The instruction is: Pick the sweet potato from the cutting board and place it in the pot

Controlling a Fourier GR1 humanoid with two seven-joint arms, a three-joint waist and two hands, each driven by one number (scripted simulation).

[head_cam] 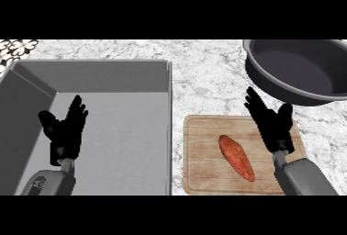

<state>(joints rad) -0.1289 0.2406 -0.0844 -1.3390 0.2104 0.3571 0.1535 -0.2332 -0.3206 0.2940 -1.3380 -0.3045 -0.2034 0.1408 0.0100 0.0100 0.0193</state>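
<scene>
An orange-red sweet potato [237, 157] lies lengthwise on the wooden cutting board [203, 156], near its middle. The dark grey pot [298, 69] stands at the back right, partly cut off by the view's edge. My right hand [273, 123] hovers open over the board's right part, fingers straight and pointing toward the pot, just right of the sweet potato and apart from it. My left hand [64, 128] rests open with fingers up over the grey open box at the left.
A deep grey open box [122, 82] fills the left half, its right wall close beside the board. The marble counter [210, 78] lies between box, board and pot. A patterned patch [17, 48] shows at the top left corner.
</scene>
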